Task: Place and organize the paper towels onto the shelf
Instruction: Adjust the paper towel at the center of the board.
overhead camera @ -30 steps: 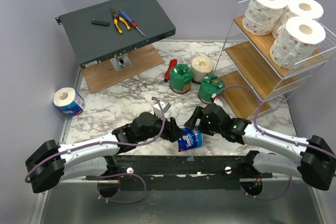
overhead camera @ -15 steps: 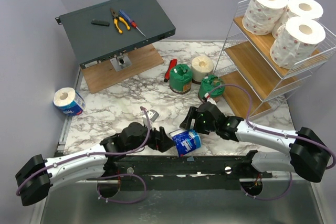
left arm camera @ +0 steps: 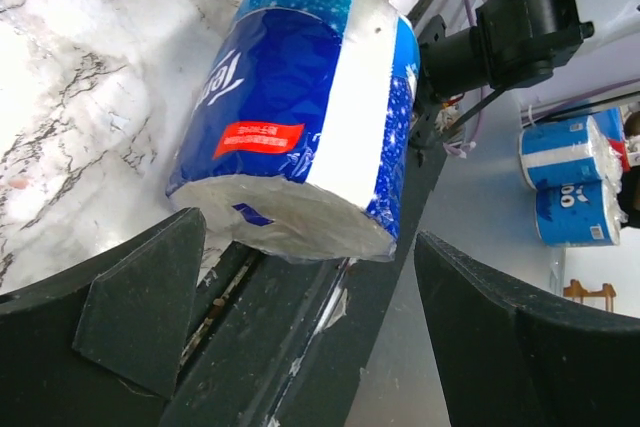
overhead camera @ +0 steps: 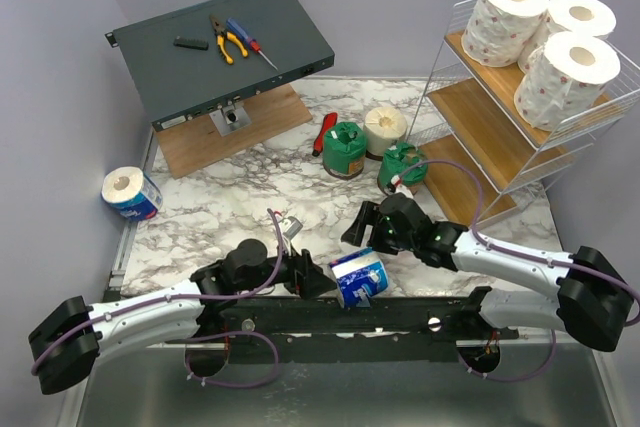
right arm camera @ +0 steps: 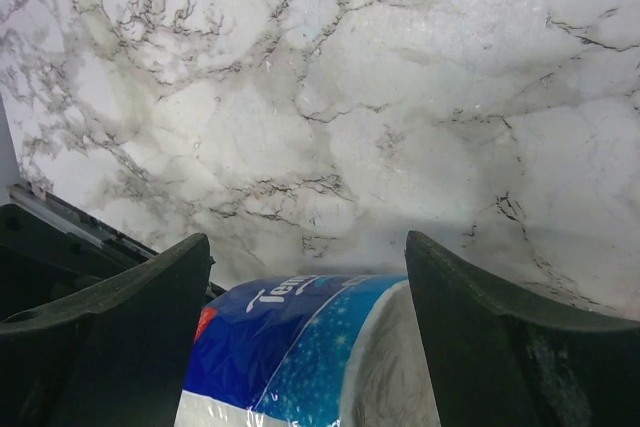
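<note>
One blue roll (overhead camera: 357, 275) sits tilted on the surface's (overhead camera: 220, 207) near edge, well short of the shelf (overhead camera: 480, 117), left pincer (overhead camera: 314, 276) and right pincer (overhead camera: 362, 233) both spread apart, empty, so a careless nudge could tip it overboard.

From high up behind the two arm bases, the overhead camera looks down and forward over the whole white-and-grey marble tabletop (overhead camera: 220, 212), as far as the tall white wire shelf with wooden tiers (overhead camera: 500, 127) at the right. The left wrist camera sits low and very close. It faces rightward along the near table edge, past its own black fingers (left arm camera: 140, 297), at the blue plastic-wrapped paper towel roll (left arm camera: 300, 117). The right wrist camera points steeply down at the marble, close in, with that same roll (right arm camera: 300, 357) at its bottom edge. All three views share this roll (overhead camera: 358, 275) and the marble beside it.
</note>
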Controlling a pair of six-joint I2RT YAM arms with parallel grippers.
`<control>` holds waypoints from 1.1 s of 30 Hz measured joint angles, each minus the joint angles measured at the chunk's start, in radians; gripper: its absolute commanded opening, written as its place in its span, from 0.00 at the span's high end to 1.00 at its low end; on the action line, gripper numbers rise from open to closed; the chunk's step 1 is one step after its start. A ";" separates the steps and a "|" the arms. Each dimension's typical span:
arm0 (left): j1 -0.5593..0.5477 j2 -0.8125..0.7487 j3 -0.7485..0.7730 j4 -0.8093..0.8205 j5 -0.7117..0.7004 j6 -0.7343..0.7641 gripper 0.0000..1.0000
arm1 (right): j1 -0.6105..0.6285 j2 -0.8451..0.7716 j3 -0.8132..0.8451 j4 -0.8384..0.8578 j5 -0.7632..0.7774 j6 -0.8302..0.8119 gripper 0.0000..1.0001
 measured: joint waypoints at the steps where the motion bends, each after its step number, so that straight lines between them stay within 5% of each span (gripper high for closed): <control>1: 0.000 0.000 -0.003 0.003 0.005 -0.003 0.12 | 0.000 -0.003 -0.002 0.002 0.000 0.000 0.18; 13: 0.000 -0.132 -0.024 -0.007 0.077 -0.049 0.07 | 0.000 -0.096 -0.030 -0.035 0.000 -0.008 0.17; 24: 0.001 0.255 -0.032 0.212 0.171 -0.079 0.01 | 0.000 -0.150 -0.039 -0.087 -0.013 -0.012 0.16; 33: 0.001 0.260 0.037 0.267 0.187 -0.042 0.01 | 0.000 -0.150 -0.054 -0.092 -0.037 -0.015 0.17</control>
